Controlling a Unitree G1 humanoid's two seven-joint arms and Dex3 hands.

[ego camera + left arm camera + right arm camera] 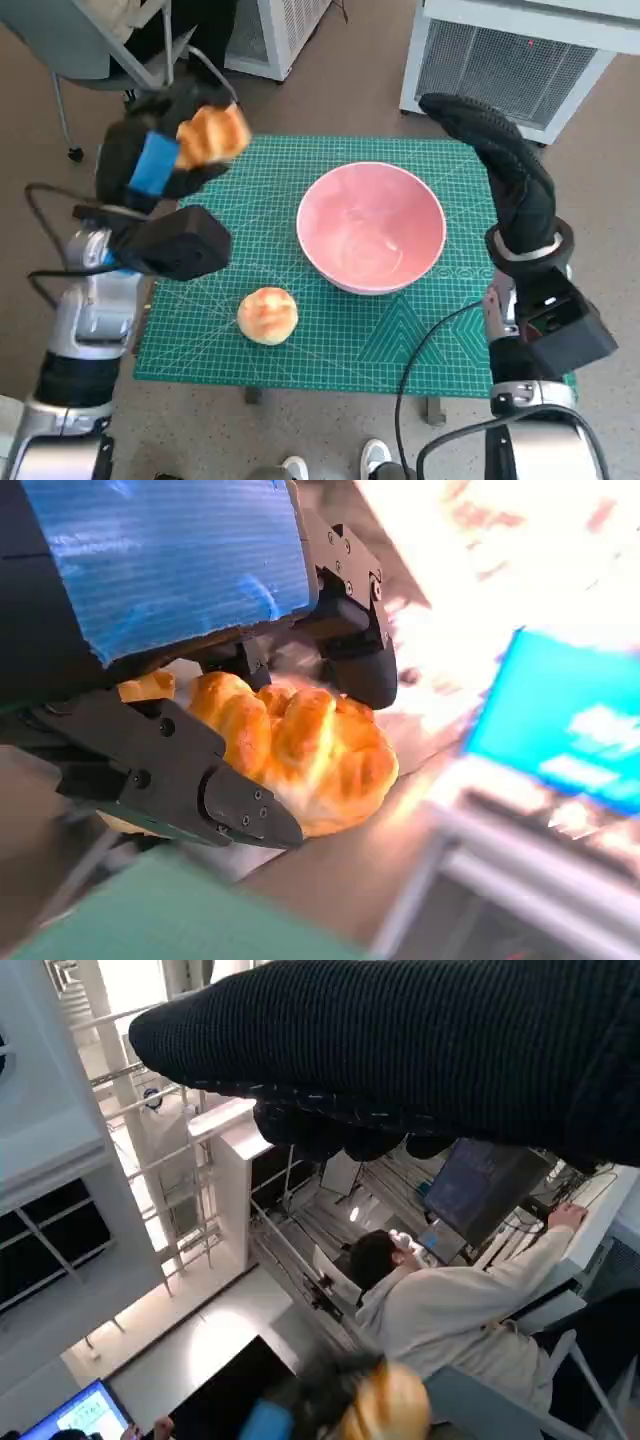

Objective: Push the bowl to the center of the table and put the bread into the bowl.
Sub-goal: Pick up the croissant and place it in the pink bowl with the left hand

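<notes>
The left hand (165, 150) grips a braided bread (212, 135), lifted above the table's far-left corner for carrying rightward to the pink bowl (371, 226), mid-mat. The right hand (497, 150), holding nothing, fingers extended, hovers beside the bowl. A round bun (267, 315) lies near.

No text, label, brand, number or sign can be read in any of the views. The green cutting mat (340, 330) carries printed grid lines, but any figures on it are too small to make out, and the blue laptop screen (85, 1415) is blurred.
</notes>
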